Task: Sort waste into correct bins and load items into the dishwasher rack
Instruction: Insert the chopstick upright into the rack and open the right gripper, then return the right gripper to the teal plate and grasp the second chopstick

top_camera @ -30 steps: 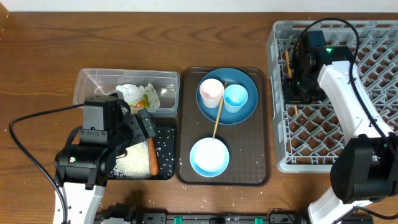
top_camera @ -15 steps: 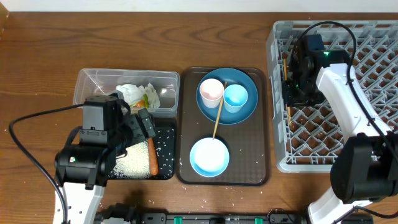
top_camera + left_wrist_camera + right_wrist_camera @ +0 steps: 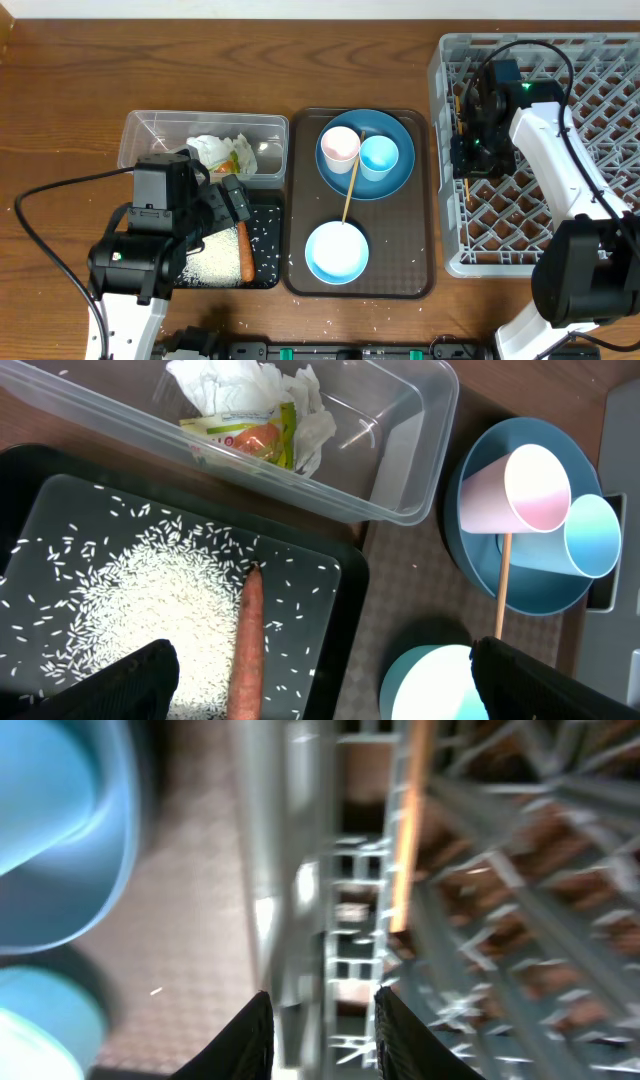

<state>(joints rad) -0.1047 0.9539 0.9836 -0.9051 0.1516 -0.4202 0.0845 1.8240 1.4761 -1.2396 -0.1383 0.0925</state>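
Chopstick [image 3: 405,840] in rack [image 3: 441,215], right gripper [image 3: 468,152] above

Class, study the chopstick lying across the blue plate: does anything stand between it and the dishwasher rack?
Yes. The light-blue cup sits on the blue plate just beside the chopstick, toward the dishwasher rack; beyond it rises the rack's near wall.

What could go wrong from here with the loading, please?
The chopstick in the dishwasher rack is thin and may slip through its lattice. The other chopstick runs between the pink cup and light-blue cup on the blue plate; lifting it might tip them.
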